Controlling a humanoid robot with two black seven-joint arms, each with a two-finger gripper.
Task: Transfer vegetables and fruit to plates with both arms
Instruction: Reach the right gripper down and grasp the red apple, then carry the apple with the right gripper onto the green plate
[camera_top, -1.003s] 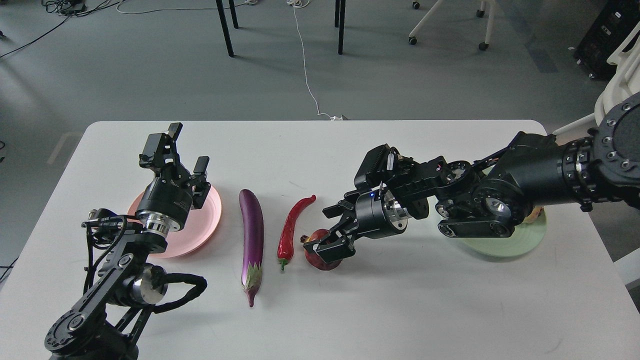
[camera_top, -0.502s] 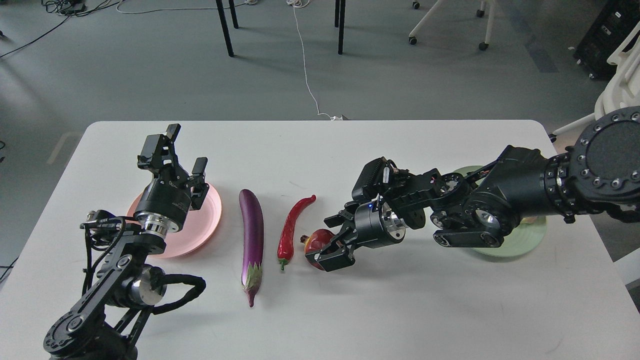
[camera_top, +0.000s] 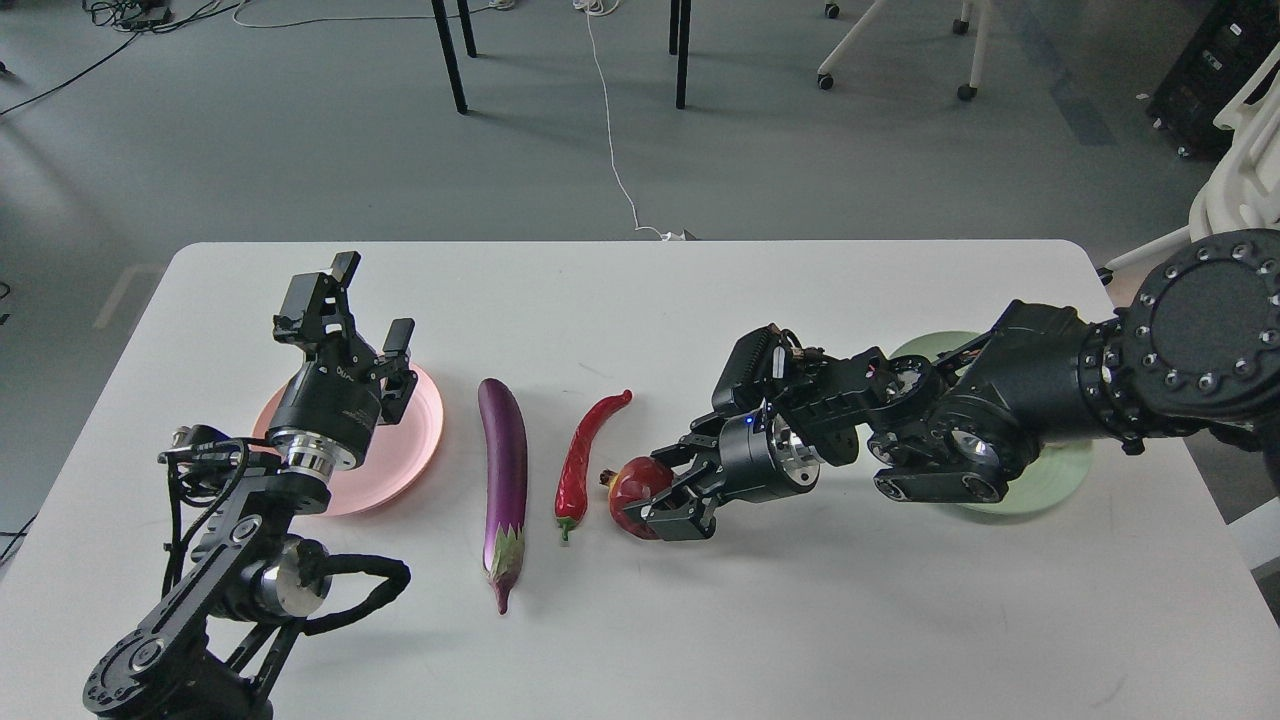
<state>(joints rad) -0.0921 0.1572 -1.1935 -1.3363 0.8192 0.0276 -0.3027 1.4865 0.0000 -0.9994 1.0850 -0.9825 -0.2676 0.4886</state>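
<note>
My right gripper (camera_top: 662, 492) is closed around the right side of the dark red pomegranate (camera_top: 630, 485), which rests low at the table's middle. The red chili pepper (camera_top: 580, 458) and the purple eggplant (camera_top: 503, 465) lie side by side on the table to its left. My left gripper (camera_top: 372, 300) is open and empty, pointing up over the far edge of the salmon pink plate (camera_top: 405, 450). The mint green plate (camera_top: 1062, 476) lies at the right, mostly covered by my right arm. The yellow-green fruit is hidden.
The white table (camera_top: 700, 620) has its far edge at the top and bare surface along the front. Chair and table legs (camera_top: 682, 50) and a white cable (camera_top: 612, 130) are on the floor beyond it.
My right gripper's fingers have drawn in around the pomegranate, and the right arm has lowered. The left gripper has barely moved.
</note>
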